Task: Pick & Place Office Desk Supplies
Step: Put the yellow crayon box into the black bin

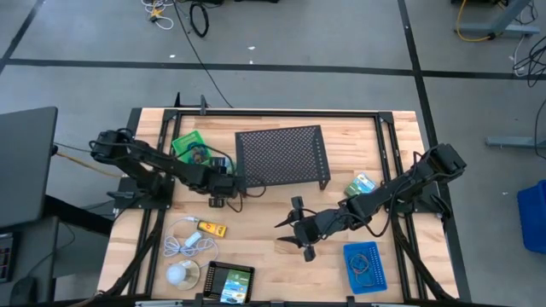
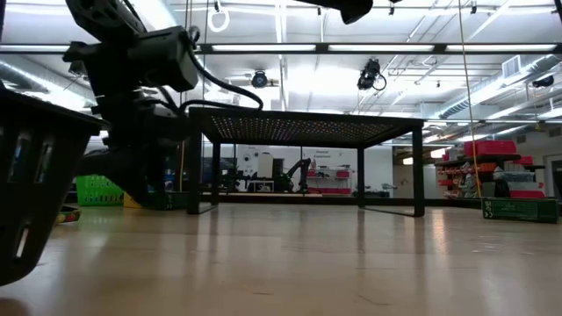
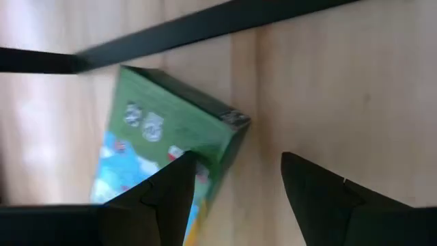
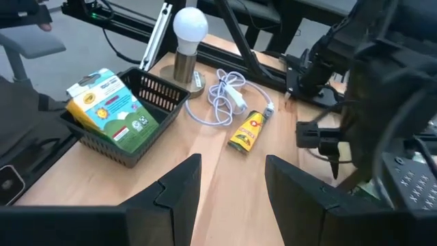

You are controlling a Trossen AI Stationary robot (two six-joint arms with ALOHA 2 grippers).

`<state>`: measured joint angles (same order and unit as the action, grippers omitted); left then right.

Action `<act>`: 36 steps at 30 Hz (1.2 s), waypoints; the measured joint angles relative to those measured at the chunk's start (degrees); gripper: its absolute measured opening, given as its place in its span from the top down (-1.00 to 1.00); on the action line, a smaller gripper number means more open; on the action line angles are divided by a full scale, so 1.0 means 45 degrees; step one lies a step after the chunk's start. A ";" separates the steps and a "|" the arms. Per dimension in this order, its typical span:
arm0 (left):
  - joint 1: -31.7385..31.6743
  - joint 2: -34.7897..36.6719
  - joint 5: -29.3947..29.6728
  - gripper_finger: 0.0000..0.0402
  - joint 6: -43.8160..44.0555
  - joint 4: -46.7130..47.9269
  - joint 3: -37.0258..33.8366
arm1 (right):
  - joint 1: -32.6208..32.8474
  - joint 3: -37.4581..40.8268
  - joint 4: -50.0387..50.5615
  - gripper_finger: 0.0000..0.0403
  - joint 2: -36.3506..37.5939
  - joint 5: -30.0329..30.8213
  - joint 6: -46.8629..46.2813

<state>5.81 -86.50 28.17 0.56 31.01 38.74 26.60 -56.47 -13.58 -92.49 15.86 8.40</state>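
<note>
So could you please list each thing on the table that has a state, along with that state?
Left gripper: open, over a green packet lying flat.
Right gripper: open, empty, over bare wood.
Black basket: holds an upright crayon box.
Blue tray: holds small loops.
Yellow tube: lying flat.
Bulb: unlit.

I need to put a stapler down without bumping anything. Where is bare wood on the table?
Bare wood lies between the black mesh riser and the black basket, beside the open right gripper. Crowded: around the white cable, bulb and yellow tube; the open left gripper hovers near the green box.
</note>
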 joint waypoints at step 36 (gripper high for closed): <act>0.3188 0.0603 -0.3057 -0.07 0.2922 0.2306 0.2910 | 0.0123 0.0000 0.0335 0.14 0.0000 -0.0044 -0.0403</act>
<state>20.15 -83.79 14.41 13.71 41.39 51.84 27.16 -56.47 -12.08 -92.49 15.66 6.59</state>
